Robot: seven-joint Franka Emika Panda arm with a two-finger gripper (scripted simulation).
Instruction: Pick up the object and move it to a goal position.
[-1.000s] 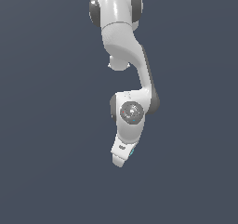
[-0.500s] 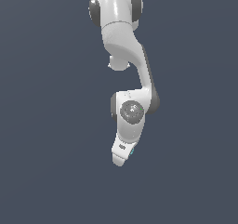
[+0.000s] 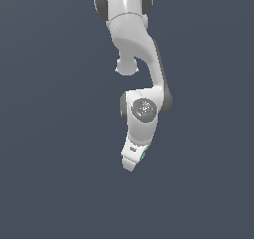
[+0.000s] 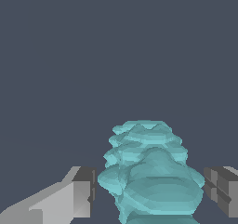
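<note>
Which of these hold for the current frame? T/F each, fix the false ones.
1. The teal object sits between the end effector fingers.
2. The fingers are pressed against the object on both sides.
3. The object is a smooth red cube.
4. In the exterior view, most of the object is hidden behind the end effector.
1. True. In the wrist view the teal object lies between the two fingers.
2. True. No clear gap shows on either side between object and finger; the end effector is closed on it.
3. False. It is a lumpy, faceted teal blob.
4. True. Only a small teal sliver shows beside the end effector.
</note>
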